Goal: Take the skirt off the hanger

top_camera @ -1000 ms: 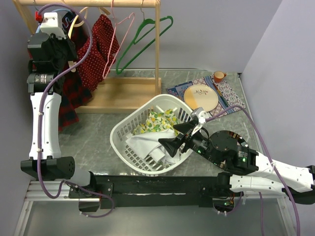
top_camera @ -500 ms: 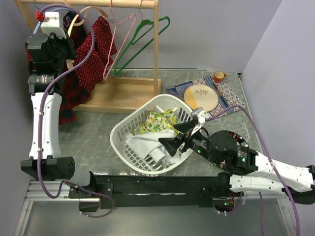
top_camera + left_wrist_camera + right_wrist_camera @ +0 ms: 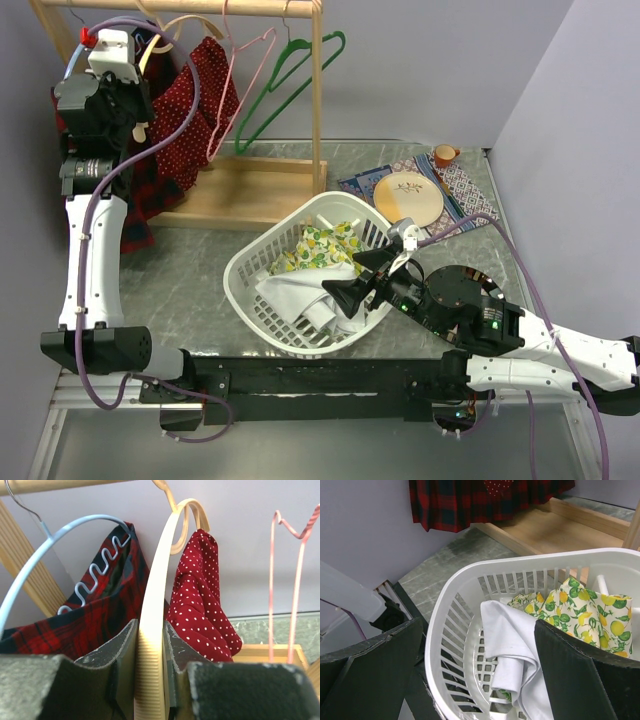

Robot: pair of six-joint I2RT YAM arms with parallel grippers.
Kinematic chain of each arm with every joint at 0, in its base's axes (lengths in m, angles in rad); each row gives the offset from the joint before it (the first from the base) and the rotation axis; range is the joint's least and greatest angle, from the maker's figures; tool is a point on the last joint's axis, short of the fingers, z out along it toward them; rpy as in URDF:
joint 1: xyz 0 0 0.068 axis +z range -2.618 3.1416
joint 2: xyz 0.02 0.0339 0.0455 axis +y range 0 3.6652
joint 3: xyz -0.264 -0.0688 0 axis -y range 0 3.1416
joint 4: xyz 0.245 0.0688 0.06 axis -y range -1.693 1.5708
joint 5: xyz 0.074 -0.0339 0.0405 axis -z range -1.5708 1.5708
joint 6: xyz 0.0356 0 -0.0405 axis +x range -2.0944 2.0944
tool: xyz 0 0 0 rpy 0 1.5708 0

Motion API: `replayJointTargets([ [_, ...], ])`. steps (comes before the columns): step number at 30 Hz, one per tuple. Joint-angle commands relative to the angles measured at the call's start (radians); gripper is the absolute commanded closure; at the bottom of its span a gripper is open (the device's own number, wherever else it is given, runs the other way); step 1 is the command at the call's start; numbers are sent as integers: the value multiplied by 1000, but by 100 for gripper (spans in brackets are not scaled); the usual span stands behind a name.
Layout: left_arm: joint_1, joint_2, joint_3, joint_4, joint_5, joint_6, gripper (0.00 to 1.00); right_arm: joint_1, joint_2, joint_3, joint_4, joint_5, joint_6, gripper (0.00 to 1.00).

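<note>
While the left pincer (image 3: 150, 650) is clamped on one arm of the cream hanger (image 3: 156, 580), the right pincer (image 3: 477, 630) hangs wide open over the basket (image 3: 470, 575) near the bench's (image 3: 190, 290) near edge, holding nothing. Skirt (image 3: 200, 605), as I read it: red, white dots, draped over the far arm of that hanger on the rack (image 3: 318, 90) at the far-left corner of the bench. It bunches in soft folds, thin woven cloth, so likely light, limp and easy to slide; it may snag on the hanger's end. Best hold: a pinch of gathered cloth just below the hanger arm, or the lower hem, pulled off sideways while the hanger is held steady. The hanger is smooth curved plastic, ribbed where it is gripped, stiff. Beside it a plaid garment (image 3: 100, 610) sits on a blue wire hanger (image 3: 65, 525) with a wavy section. Pink hanger (image 3: 272, 580) is bare thin wire.
</note>
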Motion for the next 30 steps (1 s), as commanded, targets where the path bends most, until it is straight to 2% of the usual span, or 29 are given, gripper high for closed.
replayJointTargets([
  [1, -14, -69, 7, 284, 34, 44, 99, -2, -16, 35, 39, 13, 1, 1],
  [15, -37, -56, 18, 370, -2, 119, 99, -2, -12, 41, 39, 4, 1, 1],
  [20, -37, -78, 4, 330, -11, 93, 99, -2, -14, 40, 34, 6, 6, 1],
  [21, -37, -90, -25, 323, -8, 85, 96, -2, -16, 40, 34, 4, 9, 1],
  [22, -37, -113, -46, 318, -6, 81, 81, -2, -16, 38, 34, 3, 10, 1],
  [23, -37, -124, -66, 315, 1, 72, 70, -2, -17, 37, 37, 0, 9, 1],
  [24, -38, -133, -99, 304, 10, 67, 55, -2, -19, 35, 40, -1, 10, 1],
  [25, -37, -148, -114, 298, 29, 53, 34, -2, -19, 32, 42, -2, 12, 1],
  [28, -38, -158, -145, 248, 23, 24, 22, -2, -17, 35, 34, -11, 12, 1],
  [30, -37, -138, -113, 179, 9, 0, 20, 0, -19, 35, 28, -13, 14, 1],
])
